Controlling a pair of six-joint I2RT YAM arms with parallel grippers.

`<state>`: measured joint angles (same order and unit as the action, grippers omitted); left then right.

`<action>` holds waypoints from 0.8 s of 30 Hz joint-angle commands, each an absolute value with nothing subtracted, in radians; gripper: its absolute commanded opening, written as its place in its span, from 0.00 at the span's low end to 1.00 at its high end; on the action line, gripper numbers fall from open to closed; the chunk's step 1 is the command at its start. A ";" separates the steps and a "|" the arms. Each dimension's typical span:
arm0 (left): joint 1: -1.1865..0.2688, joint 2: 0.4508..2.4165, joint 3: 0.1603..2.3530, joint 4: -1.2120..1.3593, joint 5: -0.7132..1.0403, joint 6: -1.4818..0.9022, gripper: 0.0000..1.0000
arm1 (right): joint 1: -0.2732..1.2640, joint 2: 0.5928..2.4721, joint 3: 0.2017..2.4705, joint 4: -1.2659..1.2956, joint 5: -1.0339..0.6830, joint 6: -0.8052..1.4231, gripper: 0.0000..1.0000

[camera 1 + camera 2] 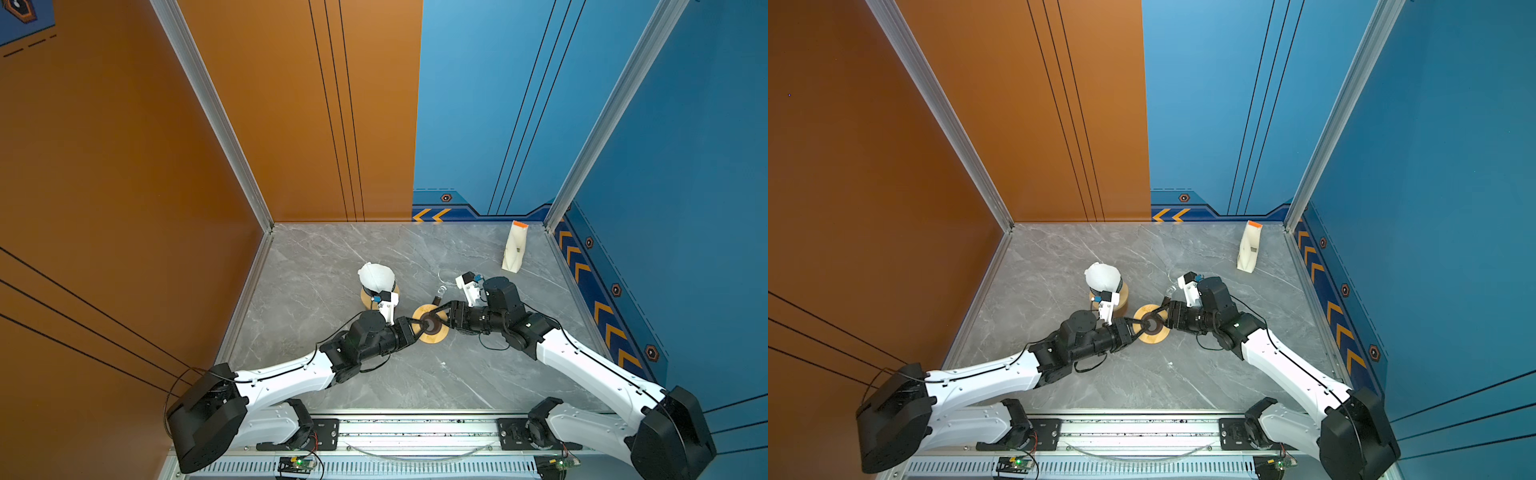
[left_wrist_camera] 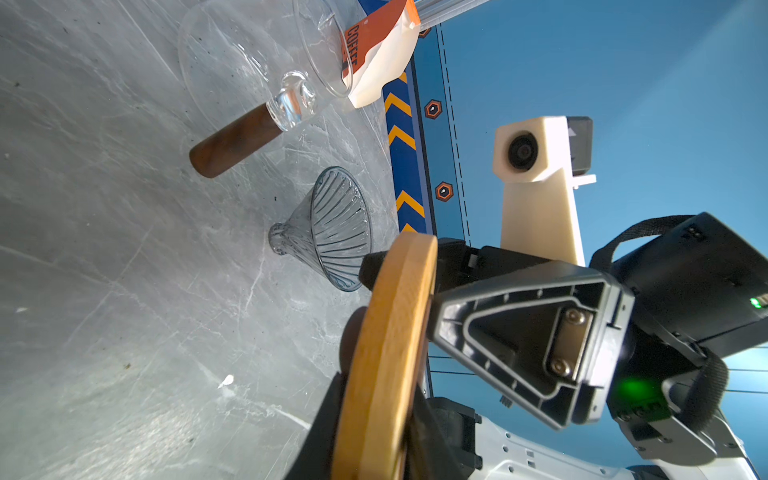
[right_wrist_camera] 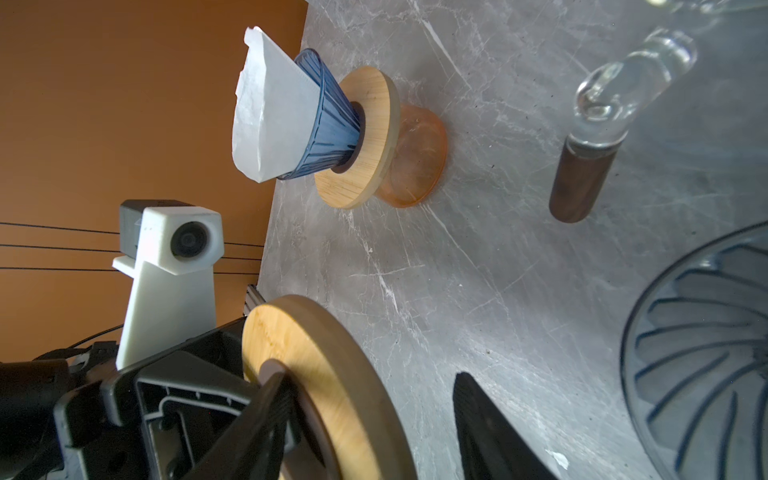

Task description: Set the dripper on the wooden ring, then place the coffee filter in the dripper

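Coffee filter [image 1: 375,275] already sits in the blue dripper [image 3: 332,124], at 10 o'clock from the wooden ring [image 1: 434,338]. I'd call the placing done. Left gripper [image 1: 420,325] is clamped on that ring. Right gripper [image 1: 436,321] straddles it, jaws apart, gripping nothing. Second dripper [image 2: 332,232] stands upright with no filter.

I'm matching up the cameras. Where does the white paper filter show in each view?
Both top views: paper filter, up-left of the wooden disc.
Left wrist: not in it.
Right wrist: paper filter seated in the blue dripper, against the orange wall.
Shared landmark: the wooden disc, in all four views.
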<state>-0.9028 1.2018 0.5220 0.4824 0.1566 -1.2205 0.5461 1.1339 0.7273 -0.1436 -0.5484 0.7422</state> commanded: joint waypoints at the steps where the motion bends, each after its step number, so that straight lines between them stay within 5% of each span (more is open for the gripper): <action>1: -0.913 1.180 0.522 0.515 0.133 -1.214 0.11 | 0.558 1.126 0.720 -0.116 -0.569 0.765 0.58; 24: -0.899 1.193 0.528 0.508 0.123 -1.220 0.28 | 0.544 1.150 0.714 -0.012 -0.637 0.820 0.26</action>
